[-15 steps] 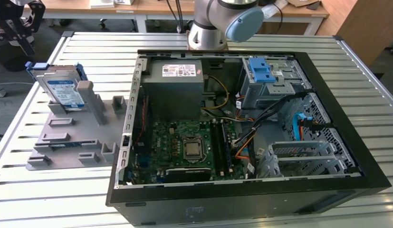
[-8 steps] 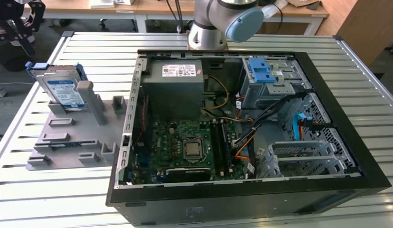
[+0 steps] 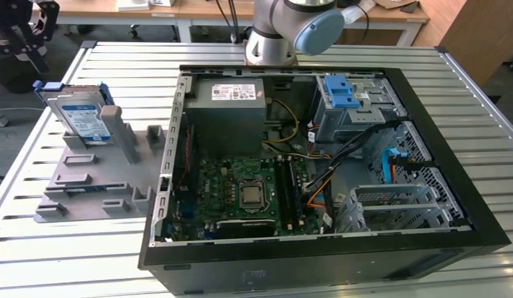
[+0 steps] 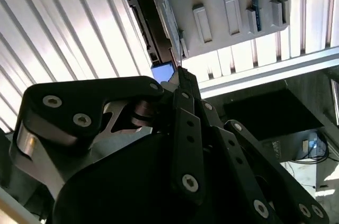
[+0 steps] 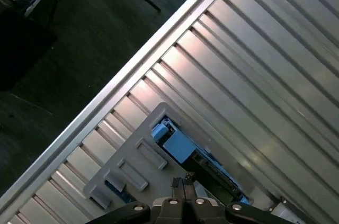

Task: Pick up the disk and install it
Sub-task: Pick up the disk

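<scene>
The disk (image 3: 80, 117) stands on edge in a grey slotted holder (image 3: 90, 180) on the table, at the exterior view's left. It is a silver drive with a white-and-blue label and blue rails. My black gripper (image 3: 26, 38) hangs above and behind it, apart from it. In the second wrist view the gripper (image 4: 180, 73) points at the disk (image 4: 159, 17), which shows edge-on there. In the first wrist view the fingertips (image 5: 183, 180) lie close together with nothing between them, just above the disk (image 5: 183, 147) in the holder (image 5: 132, 160).
An open computer case (image 3: 455, 155) lies on the slatted metal table (image 3: 41, 261) to the exterior view's right of the holder. Inside are a grey power supply (image 3: 236, 99), a motherboard (image 3: 248, 192), a blue latch piece (image 3: 343, 93) and a metal drive cage (image 3: 397, 202). The arm's base (image 3: 273, 37) stands behind the case.
</scene>
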`<act>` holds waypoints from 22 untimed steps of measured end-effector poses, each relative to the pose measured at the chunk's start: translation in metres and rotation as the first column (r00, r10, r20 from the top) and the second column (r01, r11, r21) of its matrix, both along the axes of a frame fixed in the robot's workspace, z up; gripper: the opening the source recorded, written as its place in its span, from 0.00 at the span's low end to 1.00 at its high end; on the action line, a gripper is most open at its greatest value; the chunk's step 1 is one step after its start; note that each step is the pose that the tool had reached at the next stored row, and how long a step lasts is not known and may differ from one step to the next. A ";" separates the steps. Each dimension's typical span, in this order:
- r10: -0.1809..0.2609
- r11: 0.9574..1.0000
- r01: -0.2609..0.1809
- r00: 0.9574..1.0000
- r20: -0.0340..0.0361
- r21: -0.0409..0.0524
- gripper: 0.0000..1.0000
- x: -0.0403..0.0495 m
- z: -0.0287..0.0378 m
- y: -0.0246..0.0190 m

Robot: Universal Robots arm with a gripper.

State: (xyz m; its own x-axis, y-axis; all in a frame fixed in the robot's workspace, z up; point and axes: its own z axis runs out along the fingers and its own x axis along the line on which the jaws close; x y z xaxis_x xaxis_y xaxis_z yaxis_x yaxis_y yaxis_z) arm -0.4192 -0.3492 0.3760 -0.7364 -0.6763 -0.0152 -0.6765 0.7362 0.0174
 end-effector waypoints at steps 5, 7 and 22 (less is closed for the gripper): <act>0.089 0.996 -0.089 0.996 0.000 0.000 0.11 0.0000 -0.0005 0.0000; 0.124 0.992 -0.124 0.992 0.000 0.000 0.11 0.0000 -0.0007 0.0000; 0.378 0.926 -0.378 0.926 0.000 0.000 0.11 0.0000 -0.0022 0.0000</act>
State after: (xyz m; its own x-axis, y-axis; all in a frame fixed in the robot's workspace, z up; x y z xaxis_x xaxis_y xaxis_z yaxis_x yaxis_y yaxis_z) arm -0.4192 -0.3492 0.3737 -0.4260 -0.9046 -0.0152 -0.9047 0.4258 0.0174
